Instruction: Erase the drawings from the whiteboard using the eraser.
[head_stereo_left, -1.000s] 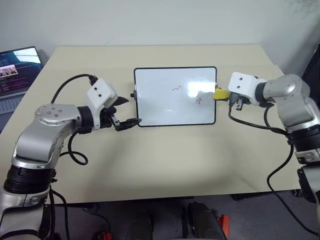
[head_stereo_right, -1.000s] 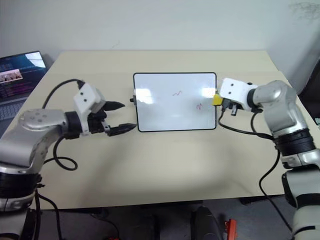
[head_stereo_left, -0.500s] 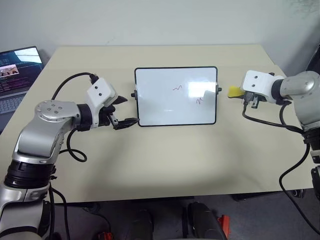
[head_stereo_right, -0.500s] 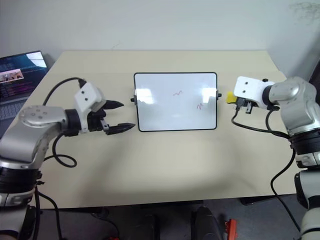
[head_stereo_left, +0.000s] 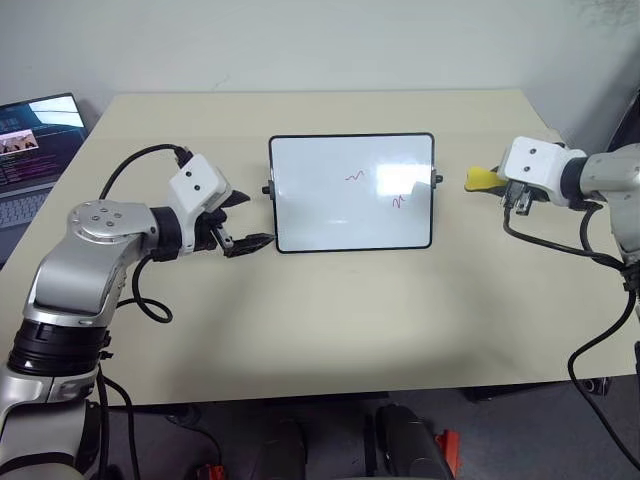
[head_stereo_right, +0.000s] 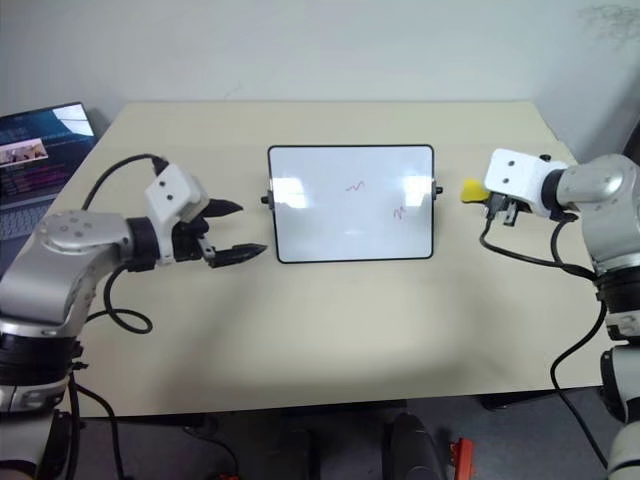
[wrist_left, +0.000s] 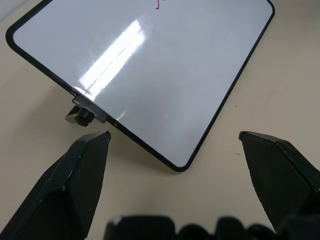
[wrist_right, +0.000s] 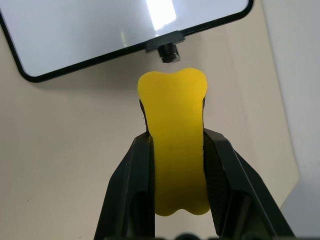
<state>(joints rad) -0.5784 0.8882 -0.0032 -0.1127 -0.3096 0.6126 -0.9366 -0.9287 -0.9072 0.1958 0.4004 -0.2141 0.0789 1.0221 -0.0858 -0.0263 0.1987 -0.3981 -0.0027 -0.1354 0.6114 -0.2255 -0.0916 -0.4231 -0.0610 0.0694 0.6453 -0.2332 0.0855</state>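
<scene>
The whiteboard (head_stereo_left: 320, 210) stands tilted in the middle of the table. Two small squiggly drawings show on it, one near the centre (head_stereo_left: 354, 176) and one toward its right side (head_stereo_left: 398, 202). My right gripper (head_stereo_left: 494, 183) hovers just off the board's right edge, shut on the yellow eraser (head_stereo_left: 478, 179). In the right wrist view the eraser (wrist_right: 175, 125) sticks out between the fingers toward the board's side knob (wrist_right: 168, 50). My left gripper (head_stereo_left: 258, 218) stands open beside the board's near left corner (wrist_left: 180, 162), with nothing between its fingers.
An open laptop (head_stereo_left: 35, 140) with a lit screen sits at the table's far left edge. The beige table (head_stereo_left: 350, 320) has wide free room in front of the board. A black knob (wrist_left: 82, 115) juts from the board's left side.
My right gripper has carried the eraser rightward, from over the board's right edge to the table beside it. The left arm has stayed put.
</scene>
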